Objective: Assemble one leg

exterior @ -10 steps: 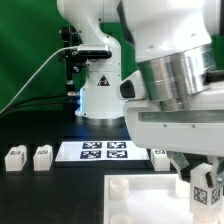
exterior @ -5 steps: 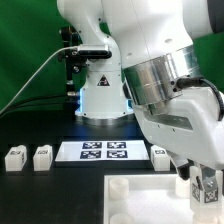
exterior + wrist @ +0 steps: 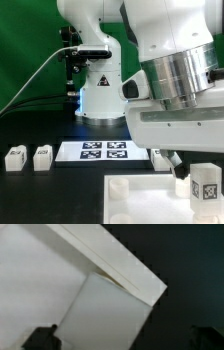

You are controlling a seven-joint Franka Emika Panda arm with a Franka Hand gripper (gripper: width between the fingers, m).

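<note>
Item: one small white plastic blocky leg (image 3: 206,190) with a black-and-white square tag on its face. It stands upright at the corner of the large white square panel (image 3: 140,200) nearest the exterior view's right, directly beneath the bulky white robot arm (image 3: 175,70). Gripper (image 3: 125,340): jaws spread wide. In the wrist view the two dark fingertips (image 3: 42,336) sit at opposite edges with pale, blurred surfaces and the dark table between them, and neither tip visibly touches anything, so it holds nothing. Panel: three round raised corner sockets stand bare. Spares: two like spare legs (image 3: 41,156) lie side by side on the black table (image 3: 30,195) at the exterior view's left, well apart from the work. A third spare (image 3: 160,156) sits just behind the arm, partly hidden. Flat white marker board (image 3: 95,150): between the spares. Hazards, as judged: it cannot be told whether the leg is fully seated in its socket, so an off-centre closing of the jaws could tilt it or knock it loose. Turning a tilted leg could jam it in the socket. A sweep of the wrist could strike the half-hidden third spare and push it away.
</note>
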